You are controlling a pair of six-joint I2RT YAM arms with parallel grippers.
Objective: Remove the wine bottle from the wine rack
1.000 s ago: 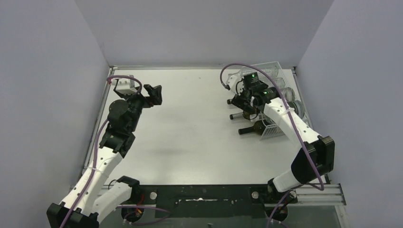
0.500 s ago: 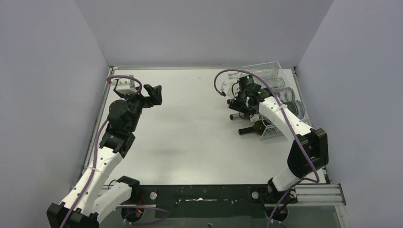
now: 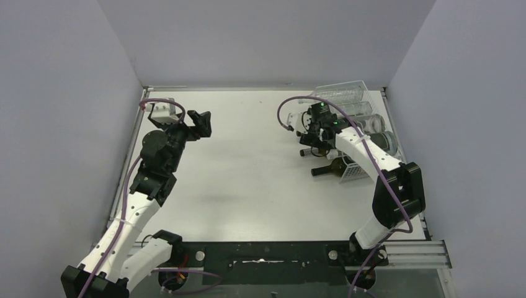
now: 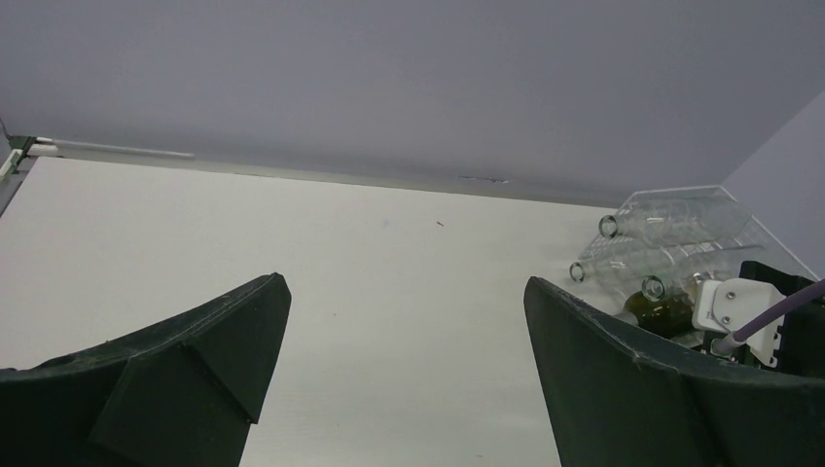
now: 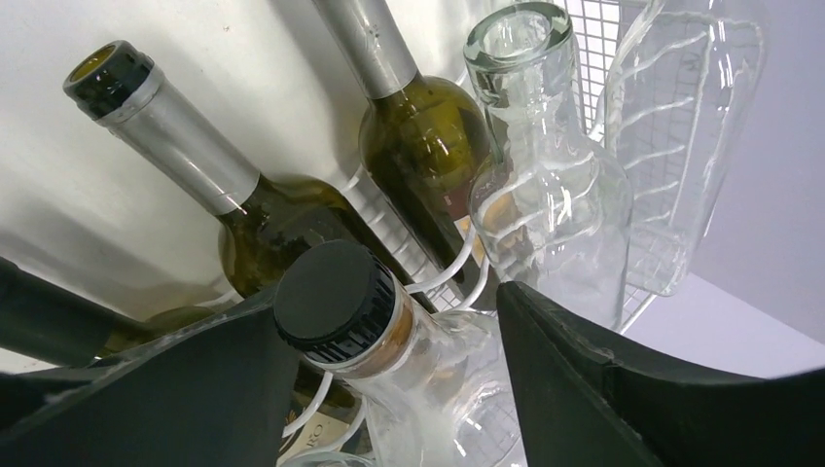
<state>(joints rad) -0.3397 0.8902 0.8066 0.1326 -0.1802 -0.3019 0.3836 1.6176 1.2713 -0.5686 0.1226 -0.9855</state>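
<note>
The white wire wine rack [image 3: 355, 172] stands at the table's right side, with several bottles lying in it, necks pointing left. In the right wrist view a clear bottle [image 5: 457, 389] with a black screw cap [image 5: 336, 297] lies between the fingers of my right gripper [image 5: 389, 302]. The left finger touches the cap and a gap shows at the right finger [image 5: 584, 379], so the jaws stand open around the neck. From above, the right gripper [image 3: 315, 135] is at the necks. My left gripper [image 3: 201, 121] hangs open and empty over the table's left side.
Two dark green bottles [image 5: 282, 219] [image 5: 428, 136] and an uncapped clear bottle [image 5: 540, 156] lie beside the capped one, on the rack's grid [image 5: 595, 39]. A dark bottle's neck [image 3: 324, 169] sticks out over the table. The side wall [image 3: 459, 124] is close behind the rack.
My right wrist has shifted left and a little toward the front of the table, with the elbow swinging in. The left arm has not moved.
</note>
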